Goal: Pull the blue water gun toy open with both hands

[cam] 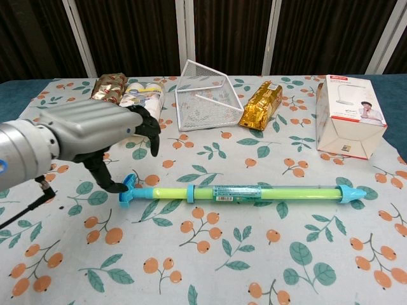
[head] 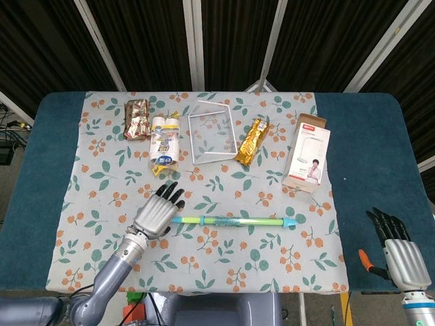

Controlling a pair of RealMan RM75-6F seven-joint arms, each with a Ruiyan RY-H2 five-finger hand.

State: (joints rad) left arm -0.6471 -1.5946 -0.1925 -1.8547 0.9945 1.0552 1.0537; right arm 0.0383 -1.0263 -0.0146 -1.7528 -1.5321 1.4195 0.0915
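The gun lies on the cloth. The left hand, fingers apart, hovers over its handle end; the right hand, fingers apart, waits far away. Next, I think, both must grasp the ends.

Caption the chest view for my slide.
Left hand, fingers apart, hovers over the blue T-handle end of the water gun toy lying on the leaf-print tablecloth.

Table, far edge: foil packet, roll pack, wire rack, gold bag and white box stand in a row, with narrow gaps.
Middle: water gun lies crosswise, open cloth on both long sides.
Left end: left hand over the gun's handle.
Right edge, near corner: right hand, open approach.
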